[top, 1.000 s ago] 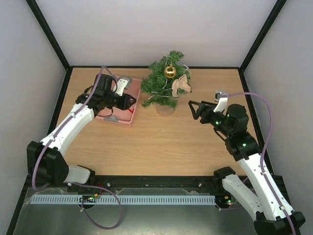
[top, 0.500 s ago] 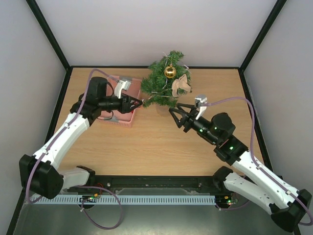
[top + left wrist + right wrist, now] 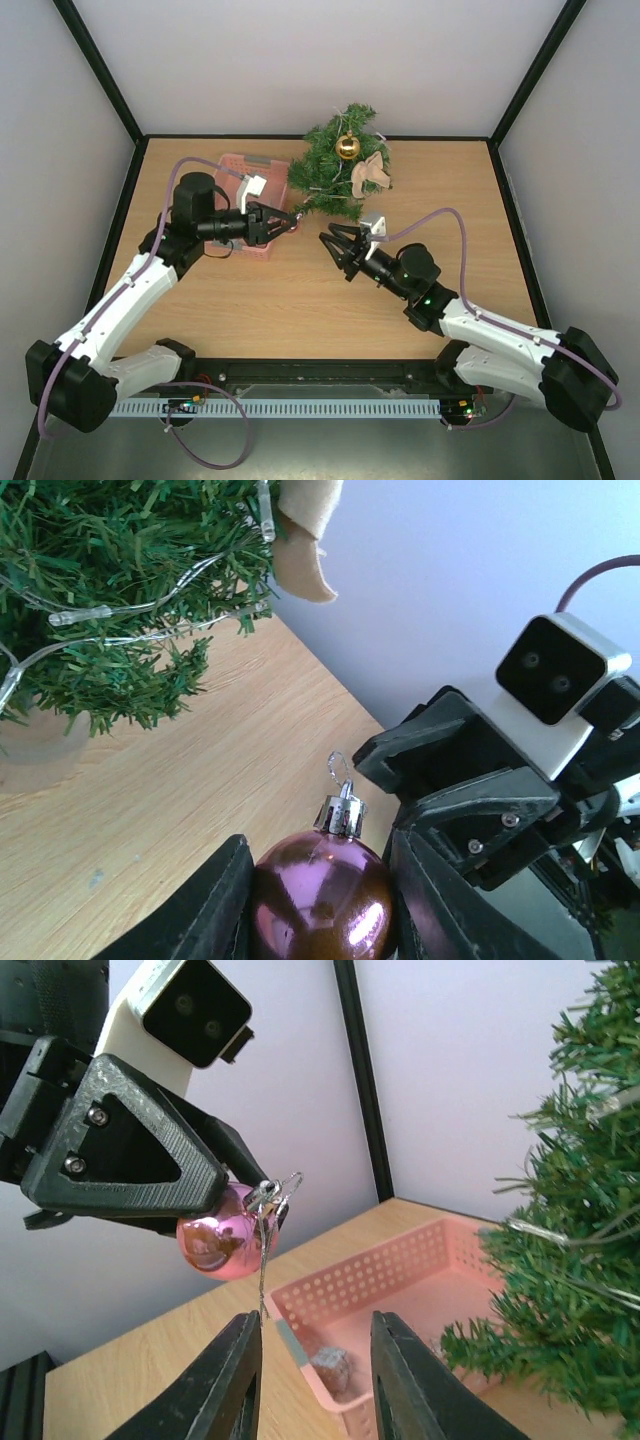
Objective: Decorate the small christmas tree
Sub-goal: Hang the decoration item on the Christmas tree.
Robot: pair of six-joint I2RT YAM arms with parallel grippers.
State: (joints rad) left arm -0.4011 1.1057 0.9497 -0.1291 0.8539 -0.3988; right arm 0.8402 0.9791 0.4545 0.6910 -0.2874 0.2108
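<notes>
Holds shiny pink round bauble (image 3: pixel 320 905) in left gripper (image 3: pixel 288 219); right gripper (image 3: pixel 333 241) part-open, empty, facing it, near bristly green small christmas tree (image 3: pixel 338 172) at desk's (image 3: pixel 300 320) far edge.

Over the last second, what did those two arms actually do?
The left pincer, gripping a shiny pink ball ornament, carried it rightward from over the pink perforated plastic basket to beside the small green bristly Christmas tree. The right pincer swung left across the wooden table and narrowed its opening, ending close to the ornament's wire hook. Tree, its shiny gold ball and basket stayed put.
</notes>
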